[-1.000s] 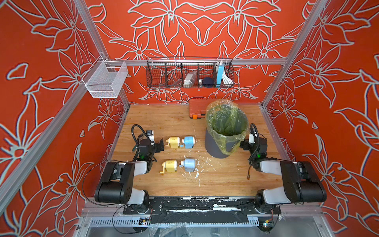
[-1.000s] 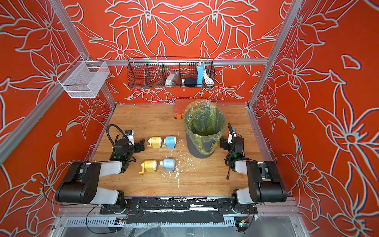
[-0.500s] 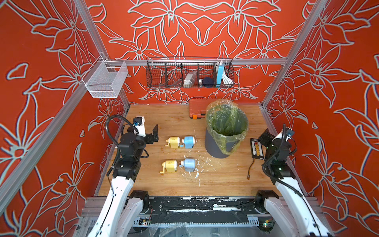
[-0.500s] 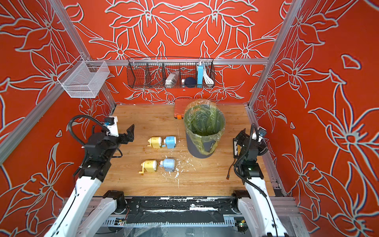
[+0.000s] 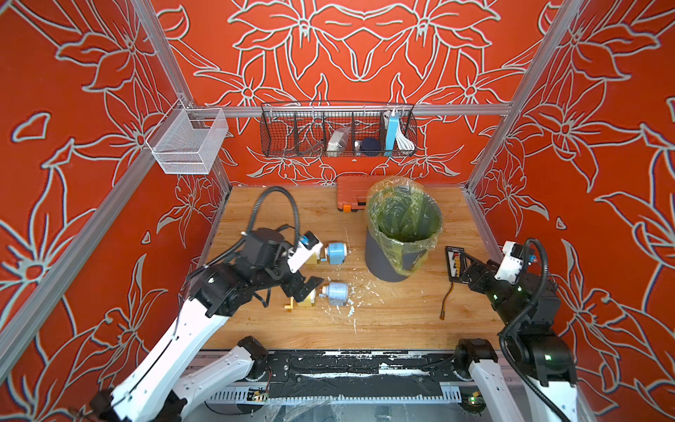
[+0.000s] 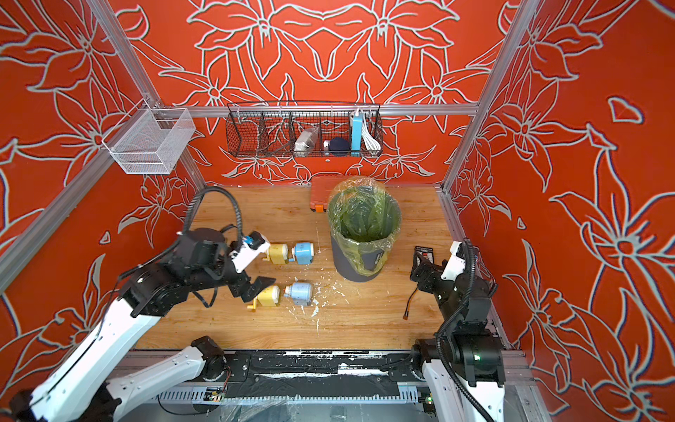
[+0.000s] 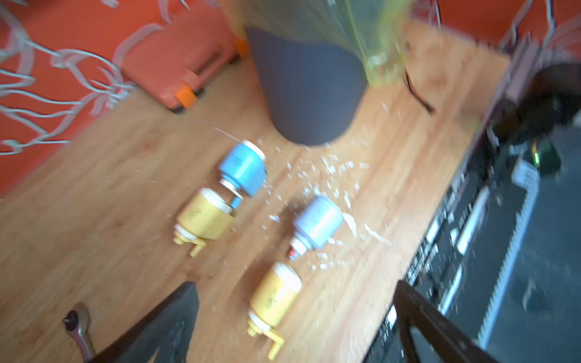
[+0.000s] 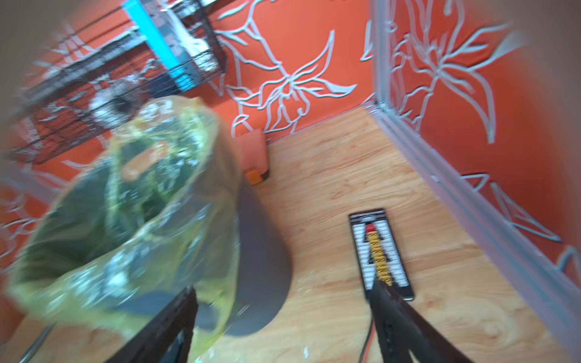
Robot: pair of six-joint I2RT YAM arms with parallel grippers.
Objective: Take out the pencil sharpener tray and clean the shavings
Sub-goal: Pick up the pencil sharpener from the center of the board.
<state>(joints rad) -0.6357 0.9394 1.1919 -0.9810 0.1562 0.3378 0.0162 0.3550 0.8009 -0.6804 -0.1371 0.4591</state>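
Hovering the left claw (image 5: 305, 288), jaws apart and empty, high over the yellow end of the near sharpener (image 5: 338, 292), lying on its side left of the counter's (image 5: 401, 329) centre, beside the far sharpener (image 5: 335, 253); judging the tray not yet out. Holding the right claw (image 5: 464, 263) apart and empty near the right edge, beside the bin (image 5: 380, 261) and over a black board (image 5: 454, 255). Risking rolling the round body toward the front edge or into its neighbour on closing; risking sweeping the shavings (image 5: 359, 292), scattered between sharpener and bin, wider. Risking snagging the bin's liner (image 5: 405, 215) or the board's cable (image 5: 447, 299). Leaving open room along the front edge and in the rear left corner; crowding the rear edge with an orange case (image 5: 347, 192).
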